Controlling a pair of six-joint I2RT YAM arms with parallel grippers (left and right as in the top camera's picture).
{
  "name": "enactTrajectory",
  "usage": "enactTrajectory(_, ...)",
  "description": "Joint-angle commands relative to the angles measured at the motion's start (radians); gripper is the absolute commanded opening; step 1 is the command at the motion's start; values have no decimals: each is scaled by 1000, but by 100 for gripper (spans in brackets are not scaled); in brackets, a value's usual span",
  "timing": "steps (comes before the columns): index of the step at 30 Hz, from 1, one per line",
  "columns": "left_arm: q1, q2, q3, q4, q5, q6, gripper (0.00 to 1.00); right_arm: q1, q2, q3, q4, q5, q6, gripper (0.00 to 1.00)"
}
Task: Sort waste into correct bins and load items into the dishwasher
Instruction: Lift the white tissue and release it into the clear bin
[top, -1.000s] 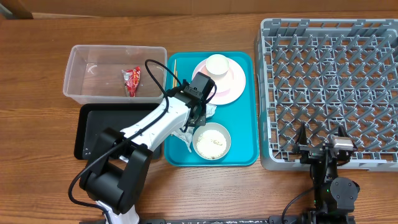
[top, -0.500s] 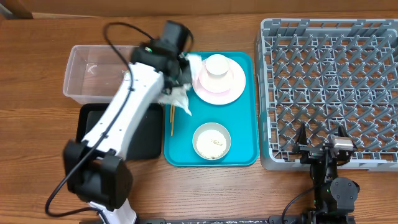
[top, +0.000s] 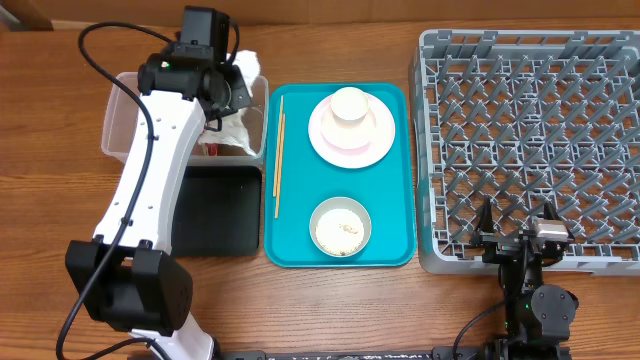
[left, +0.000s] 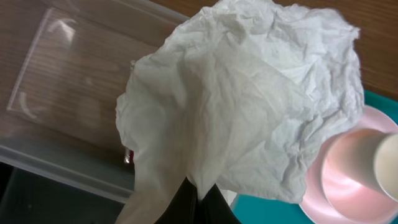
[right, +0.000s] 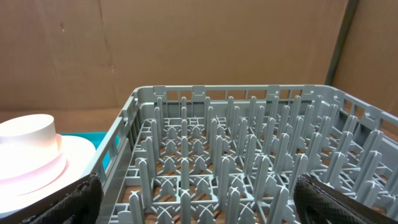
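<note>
By the near-right corner of the bench, the right gripper (top: 516, 216) sits raised with its fingers apart, holding nothing, at the near rim of the one grey dish rack (top: 530, 130), whose pegs carry nothing. Left of it lies a teal tray (top: 395, 250) holding one bowl (top: 340, 227) towards its near end; pale specks in it may be rice grains, too small to be sure. Two chopsticks (top: 279, 150) lie side by side along the tray's left edge. Further back on the tray is one white plate (top: 368, 145) with one pink bowl on it and one small white cup (top: 350, 103) on top. On the left, one black tray (top: 215, 210) lies nearer and one clear tub (top: 125, 120) beyond it, both partly covered by the arm. A sliver of red wrapper (top: 210, 150) shows in the tub, mostly hidden. Over the tub's far right corner, the left gripper (left: 200, 202) is clamped on the one crumpled tissue (left: 249, 99), which hangs above the tub's edge.
</note>
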Motion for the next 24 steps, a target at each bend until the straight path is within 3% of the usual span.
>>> enactTrajectory(1, 6, 54, -32, 28, -77, 18, 4, -2, -7, -10, 3, 6, -6, 100)
enactTrajectory(18, 91, 309, -44, 120, -133, 26, 6, -2, -7, -10, 3, 6, -6, 100)
enactTrajectory(22, 105, 317, -42, 137, -132, 26, 22, -2, -7, -10, 3, 6, -6, 100)
enactTrajectory(24, 106, 301, -35, 141, -132, 26, 36, -2, -7, -10, 3, 6, -6, 100)
